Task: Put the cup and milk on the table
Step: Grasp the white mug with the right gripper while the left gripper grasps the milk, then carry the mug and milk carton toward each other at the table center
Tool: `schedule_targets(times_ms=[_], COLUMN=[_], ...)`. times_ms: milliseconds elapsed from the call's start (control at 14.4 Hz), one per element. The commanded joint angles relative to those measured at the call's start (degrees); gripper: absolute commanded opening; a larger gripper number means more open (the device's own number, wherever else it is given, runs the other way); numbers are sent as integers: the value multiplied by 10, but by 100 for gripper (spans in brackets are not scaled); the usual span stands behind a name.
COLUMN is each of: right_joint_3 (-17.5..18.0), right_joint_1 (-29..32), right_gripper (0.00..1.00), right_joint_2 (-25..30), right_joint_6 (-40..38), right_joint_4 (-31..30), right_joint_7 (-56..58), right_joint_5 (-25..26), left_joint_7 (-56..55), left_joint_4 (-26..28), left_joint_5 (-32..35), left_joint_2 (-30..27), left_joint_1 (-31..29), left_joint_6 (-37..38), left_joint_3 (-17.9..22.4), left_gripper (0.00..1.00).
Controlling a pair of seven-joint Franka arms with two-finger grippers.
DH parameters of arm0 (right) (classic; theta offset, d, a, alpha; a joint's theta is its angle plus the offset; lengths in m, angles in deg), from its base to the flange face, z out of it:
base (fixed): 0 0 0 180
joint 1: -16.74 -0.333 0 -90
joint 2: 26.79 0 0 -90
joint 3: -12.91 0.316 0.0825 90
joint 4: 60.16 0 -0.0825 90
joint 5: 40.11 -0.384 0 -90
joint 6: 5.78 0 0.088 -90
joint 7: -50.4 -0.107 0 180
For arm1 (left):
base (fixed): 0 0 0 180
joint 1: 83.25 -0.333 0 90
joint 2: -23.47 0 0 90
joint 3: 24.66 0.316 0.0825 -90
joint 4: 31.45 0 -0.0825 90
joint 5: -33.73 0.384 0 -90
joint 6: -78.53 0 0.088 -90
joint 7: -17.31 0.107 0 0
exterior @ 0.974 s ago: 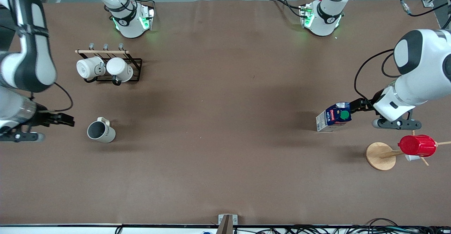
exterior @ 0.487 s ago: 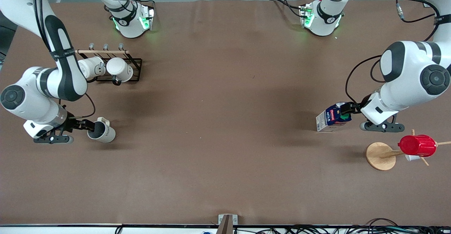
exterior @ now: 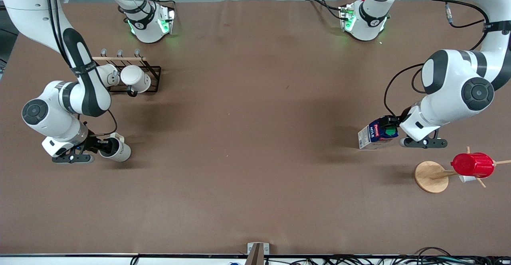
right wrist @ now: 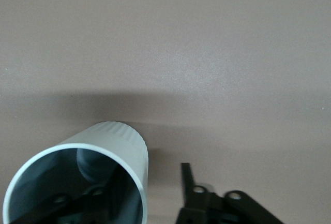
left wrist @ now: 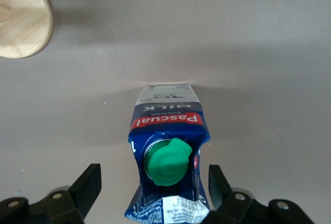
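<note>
Both grippers stand open at their targets: the left gripper (left wrist: 152, 190) straddles the upright milk carton (left wrist: 166, 158), the right gripper (right wrist: 147, 195) brackets the cream mug (exterior: 118, 149) rim, both seemingly poised to grasp.

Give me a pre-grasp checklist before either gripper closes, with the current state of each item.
1. Left gripper open, one finger on each side of the milk: ok.
2. Milk upright on the table: ok.
3. Right gripper open, one finger inside the cup, one outside its wall: ok.
4. Cup resting on the table: ok.
5. Fingers not yet pressing on either item: cannot tell for the cup; ok for the milk.
6. Red cup on its wooden stand clear of the left gripper: ok.
</note>
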Motion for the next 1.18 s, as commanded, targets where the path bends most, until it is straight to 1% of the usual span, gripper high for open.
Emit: schedule_targets(times_ms=[0,70,209,348,417,487,557,696,765,835,904,974,1113], right_joint_3=[1,1,2,5,20,41,72,133,160,187,215,237,241], right_joint_1=[0,0,-2,-12,-13,-14,-16,-19,-23,-29,-37,-58,-115], right_gripper=[1,0,0,0,0,0,0,0,0,0,0,0,0], right_joint_2=[13,13,16,31,41,50,58,55,54,52,40,19,-37], right_joint_6=[1,0,-10,-86,-139,-194,-251,-320,-331,-326,-321,-312,-296], right_joint_4=[-8,-7,-5,27,50,74,106,167,187,200,212,233,288], right_joint_7=[-1,-1,-5,-26,-46,-53,-59,-118,-141,-160,-181,-211,-302], right_joint_5=[-3,-3,-3,-3,-3,-2,-2,1,0,2,12,30,86], left_joint_7=[-5,-5,-5,-5,-5,-5,-5,-5,-5,-5,-4,-3,-2], left_joint_4=[5,5,5,4,4,5,4,2,2,-1,-3,-6,-29], left_joint_5=[-3,-5,-18,-18,-18,-18,-18,-18,-18,-18,-14,-12,-10], left_joint_2=[3,4,8,10,10,10,10,16,15,14,10,8,6], left_joint_1=[0,1,1,2,4,4,5,5,5,6,7,7,6], left_joint_6=[-13,-13,-13,-13,-14,-14,-14,-14,-13,-13,-12,-8,11], left_joint_3=[-2,-2,-4,-4,-4,-4,-4,-4,-4,-4,-4,-8,-10], left_gripper=[77,74,72,67,65,63,59,50,46,41,36,35,35])
